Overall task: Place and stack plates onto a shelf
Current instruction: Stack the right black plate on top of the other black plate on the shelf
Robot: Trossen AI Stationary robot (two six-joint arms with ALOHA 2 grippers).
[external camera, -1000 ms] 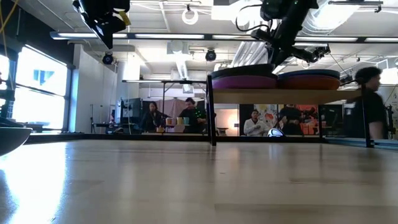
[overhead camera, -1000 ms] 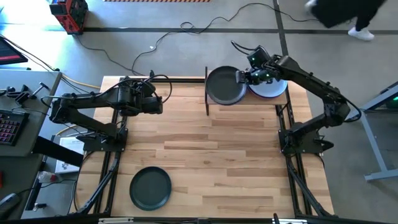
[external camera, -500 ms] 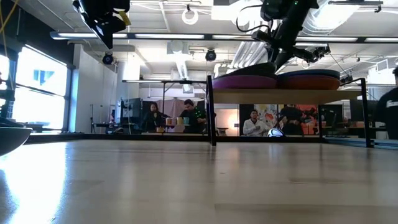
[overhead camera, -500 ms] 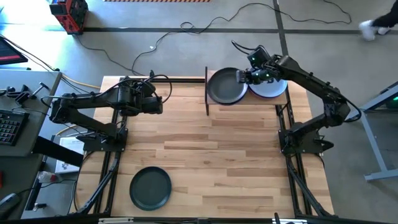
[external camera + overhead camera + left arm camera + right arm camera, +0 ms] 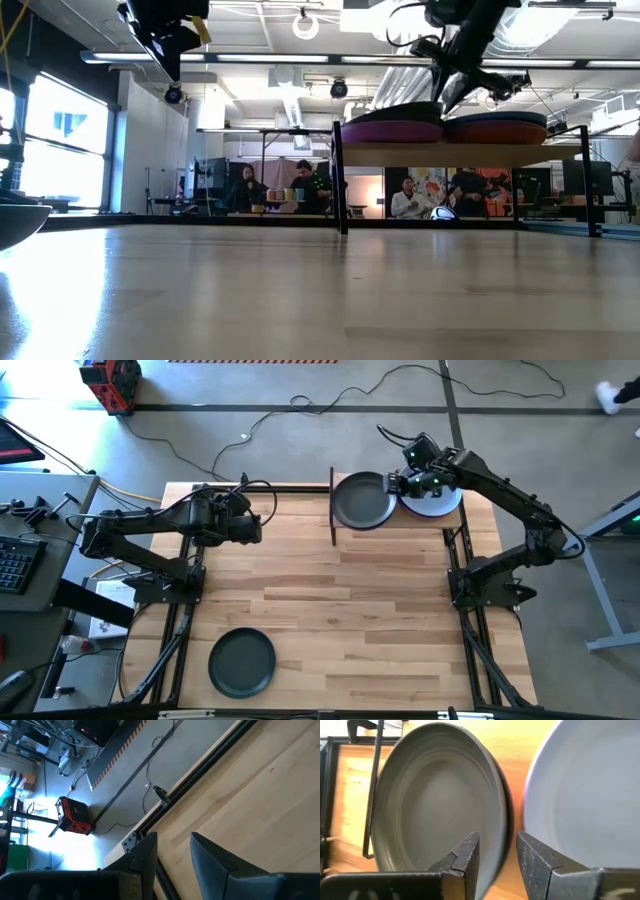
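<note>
On the shelf (image 5: 400,532), at the table's far right, a dark plate (image 5: 363,499) tops the left stack, lying on a purple plate (image 5: 392,131). A pale blue-grey plate (image 5: 435,503) tops the right stack, over an orange-red plate (image 5: 497,129). My right gripper (image 5: 495,857) is open just above the shelf, one finger on either side of the dark plate's right rim (image 5: 501,827). Another dark plate (image 5: 241,662) lies flat on the table near the front left. My left gripper (image 5: 172,857) is open, high over the table's far left, with nothing between its fingers.
Thin black rods (image 5: 332,508) frame the shelf, with an upright post at its left end. The wide plank tabletop (image 5: 350,610) lies bare between the shelf and the near plate. Beyond the table's far edge are floor cables, and people sit in the room behind.
My right gripper has opened and let go of the dark plate's right rim. The plate stays on top of the purple one. The gripper has hardly moved from the spot.
</note>
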